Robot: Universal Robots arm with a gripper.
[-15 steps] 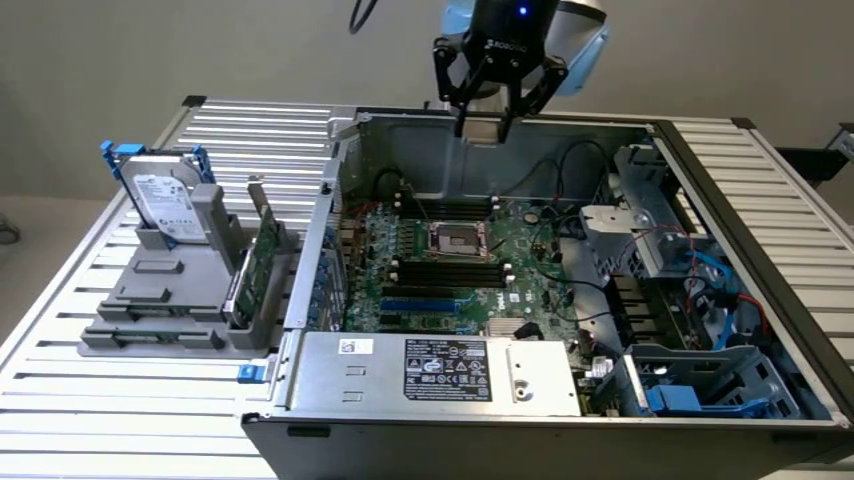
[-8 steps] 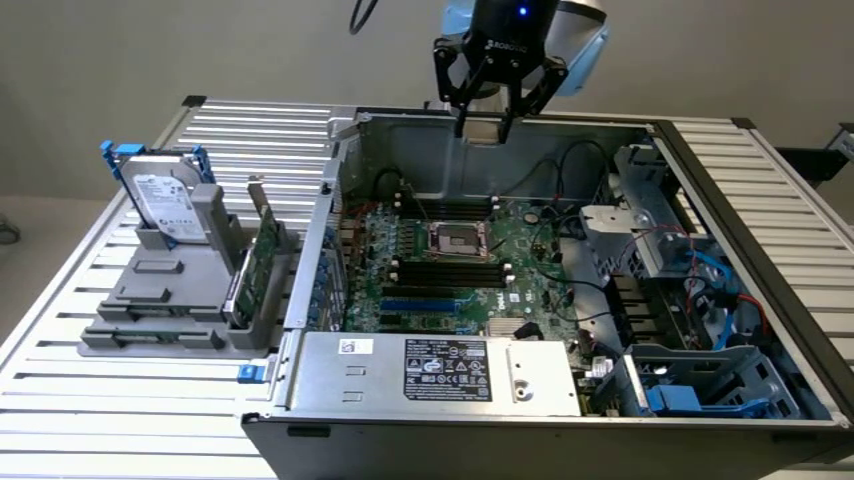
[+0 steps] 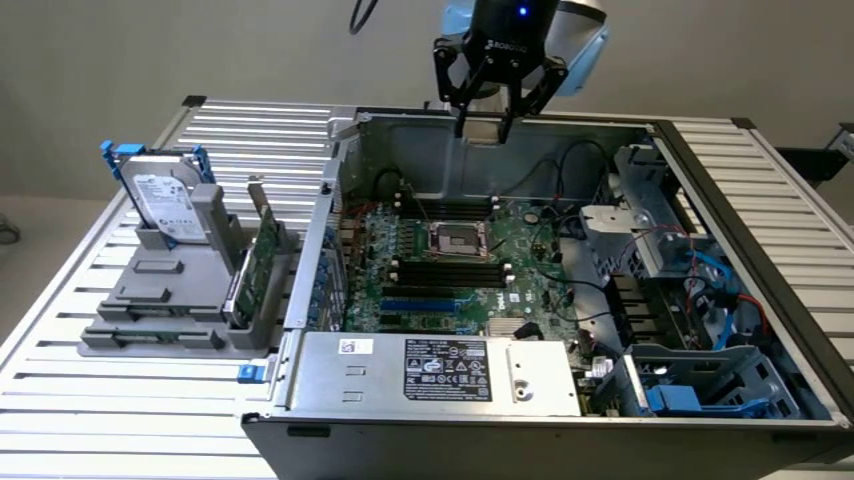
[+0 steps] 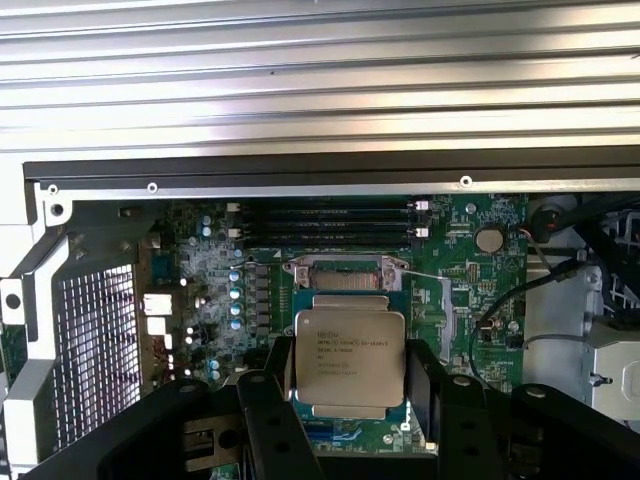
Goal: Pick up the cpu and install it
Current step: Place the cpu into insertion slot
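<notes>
One gripper [image 3: 483, 128] is on my screen, its two fingers [image 4: 268, 405] clamped on opposite edges of the cpu [image 4: 350, 358]. I see the cpu held flat, metal top facing the wrist camera (its printed lettering is too small for me to read). In the exterior view the gripper hangs above the far wall of the open computer case [image 3: 414, 150], well clear of the motherboard [image 3: 534, 250]. The socket frame [image 3: 454, 238] sits on that board, apart from the cpu. At the exterior view's left, a hard drive [image 3: 167, 205] stands upright in a grey holder [image 3: 160, 300].
</notes>
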